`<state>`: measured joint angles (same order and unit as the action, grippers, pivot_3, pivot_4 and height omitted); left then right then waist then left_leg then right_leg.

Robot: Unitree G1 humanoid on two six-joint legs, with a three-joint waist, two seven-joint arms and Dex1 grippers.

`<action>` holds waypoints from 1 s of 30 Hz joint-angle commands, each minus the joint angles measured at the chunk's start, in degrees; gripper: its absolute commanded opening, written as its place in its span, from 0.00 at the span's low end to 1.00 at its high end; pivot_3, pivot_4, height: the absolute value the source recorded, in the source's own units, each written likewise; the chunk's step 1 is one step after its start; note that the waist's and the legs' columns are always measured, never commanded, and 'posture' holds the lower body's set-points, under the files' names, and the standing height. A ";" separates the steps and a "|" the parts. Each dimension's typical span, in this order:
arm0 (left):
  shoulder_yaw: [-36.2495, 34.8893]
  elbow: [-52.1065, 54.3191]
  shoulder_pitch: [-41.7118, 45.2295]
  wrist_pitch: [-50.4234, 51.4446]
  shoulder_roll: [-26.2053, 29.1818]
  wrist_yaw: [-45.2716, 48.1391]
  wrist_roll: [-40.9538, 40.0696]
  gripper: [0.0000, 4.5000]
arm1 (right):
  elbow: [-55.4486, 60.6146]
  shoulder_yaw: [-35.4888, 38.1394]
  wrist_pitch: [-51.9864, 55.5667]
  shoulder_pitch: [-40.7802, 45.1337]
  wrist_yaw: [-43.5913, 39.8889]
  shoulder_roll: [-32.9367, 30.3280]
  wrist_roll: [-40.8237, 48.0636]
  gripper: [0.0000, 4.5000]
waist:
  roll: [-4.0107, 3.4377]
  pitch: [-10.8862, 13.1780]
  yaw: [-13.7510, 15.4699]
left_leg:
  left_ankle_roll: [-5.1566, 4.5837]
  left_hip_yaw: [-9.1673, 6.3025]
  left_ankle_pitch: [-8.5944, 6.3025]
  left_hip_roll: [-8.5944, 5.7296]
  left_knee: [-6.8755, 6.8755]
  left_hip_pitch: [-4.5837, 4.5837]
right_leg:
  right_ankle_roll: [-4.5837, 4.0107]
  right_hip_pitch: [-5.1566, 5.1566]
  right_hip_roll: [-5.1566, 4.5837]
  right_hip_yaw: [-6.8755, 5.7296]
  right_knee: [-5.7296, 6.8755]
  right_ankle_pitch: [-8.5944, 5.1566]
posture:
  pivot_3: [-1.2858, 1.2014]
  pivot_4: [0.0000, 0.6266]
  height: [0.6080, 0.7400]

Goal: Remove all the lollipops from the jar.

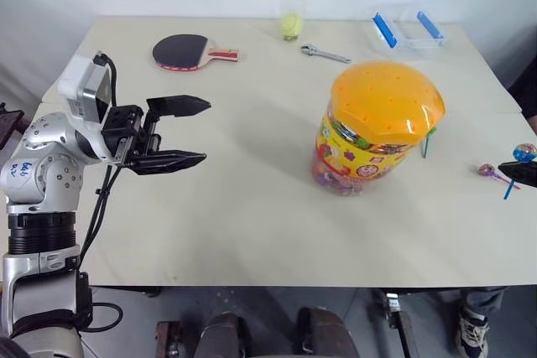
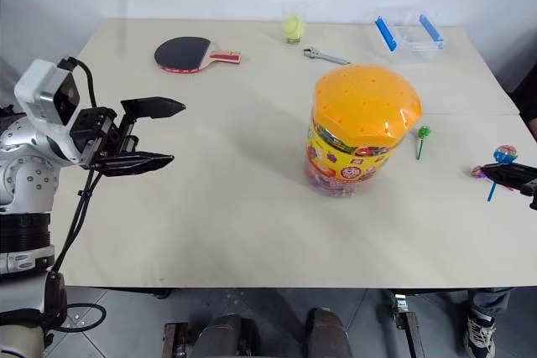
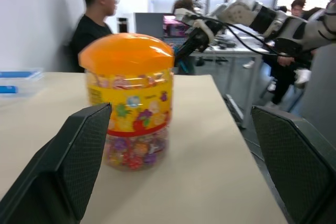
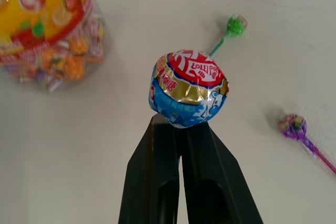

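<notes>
The jar (image 1: 382, 123) stands upright right of the table's middle, its orange domed lid on and wrapped sweets showing through the clear lower wall. My left gripper (image 1: 205, 132) hovers open and empty well to its left, pointing at it. At the table's right edge my right gripper (image 2: 495, 172) is shut on the stick of a blue lollipop (image 4: 189, 88), whose head stands just past the fingertips. A green lollipop (image 2: 423, 133) lies on the table beside the jar. A purple lollipop (image 4: 292, 126) lies near the right gripper.
At the back of the table lie a red-and-black paddle (image 1: 180, 50), a small clear cup holding a yellow-green ball (image 1: 291, 23), a wrench (image 1: 325, 54) and a clear box with blue clips (image 1: 407, 29). People (image 3: 94, 14) sit beyond the table's right side.
</notes>
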<state>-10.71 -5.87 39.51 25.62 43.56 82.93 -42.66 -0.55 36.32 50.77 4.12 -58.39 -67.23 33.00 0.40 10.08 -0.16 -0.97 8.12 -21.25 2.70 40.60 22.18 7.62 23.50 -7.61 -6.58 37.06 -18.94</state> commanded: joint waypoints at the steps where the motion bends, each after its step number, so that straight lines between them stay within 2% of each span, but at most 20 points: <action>1: -0.12 -0.14 -0.44 -0.48 2.03 1.85 1.12 1.00 | -0.46 -3.99 -2.23 0.68 1.07 1.04 -1.81 0.00 | 0.00 0.00 -0.09 | 0.00 0.01 0.00 0.02 0.01 -0.01 | 0.00 0.00 0.02 0.01 0.00 0.00 | 0.52 0.24 1.00; 14: 0.56 1.09 -4.01 5.21 5.12 -3.37 3.95 1.00 | -11.22 -17.58 -7.27 8.37 5.15 4.80 -8.65 0.00 | 0.00 0.00 0.17 | 0.00 -0.02 0.00 0.00 0.05 0.02 | 0.00 0.00 -0.01 -0.01 0.03 0.00 | 0.52 0.24 1.00; 17: 0.83 1.51 -4.61 5.68 5.24 -5.23 5.00 1.00 | -13.17 -18.27 -8.14 9.89 6.09 5.34 -9.66 0.16 | 0.00 0.00 0.03 | 0.00 0.01 0.00 0.00 0.05 0.02 | 0.00 0.01 -0.01 0.01 0.03 0.00 | 0.52 0.24 1.00; 19: 0.69 1.71 -5.06 5.04 4.69 -5.13 5.01 1.00 | -13.39 -18.33 -8.35 10.51 6.11 5.63 -9.77 0.30 | 0.00 0.00 0.03 | 0.00 0.00 0.00 0.01 0.03 0.02 | 0.00 0.01 0.00 0.00 0.03 0.00 | 0.52 0.24 1.00; 21: 0.36 1.92 -5.47 3.93 4.07 -4.30 4.54 1.00 | -13.08 -18.19 -8.30 10.67 5.98 5.75 -9.77 0.48 | 0.00 0.00 0.08 | 0.00 0.01 0.00 0.01 0.04 0.02 | 0.00 0.01 0.00 0.01 0.03 0.00 | 0.52 0.24 1.00; 24: 0.77 1.31 -5.40 4.22 3.76 -4.99 5.02 1.00 | -12.26 -17.41 -8.29 10.23 5.84 5.57 -9.51 0.66 | 0.00 0.00 0.15 | 0.00 0.00 0.00 0.01 0.05 0.02 | 0.00 0.01 0.00 0.01 0.04 0.00 | 0.52 0.24 1.00; 28: 0.29 1.51 -6.08 2.35 2.99 -5.16 5.17 1.00 | -8.66 -13.73 -8.51 7.83 4.27 4.37 -8.09 0.99 | 0.00 0.00 0.16 | 0.00 0.00 0.00 0.01 0.04 0.02 | 0.00 0.01 -0.01 0.01 0.04 0.00 | 0.52 0.24 1.00; 30: 0.08 1.72 -6.48 2.37 3.10 -5.35 4.99 1.00 | -5.23 -10.12 -8.67 6.62 2.72 4.41 -6.00 0.99 | 0.00 0.00 0.16 | 0.00 0.01 0.00 0.01 0.04 0.02 | 0.00 0.01 -0.01 0.01 0.04 0.00 | 0.52 0.24 1.00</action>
<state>-9.44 -5.26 33.06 28.76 46.20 77.57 -37.57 -9.20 21.62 42.68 10.65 -54.29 -61.21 24.83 0.39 10.08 -0.01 -0.97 8.13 -21.26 2.71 40.63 22.20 7.62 23.52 -7.61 -6.57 37.09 -18.94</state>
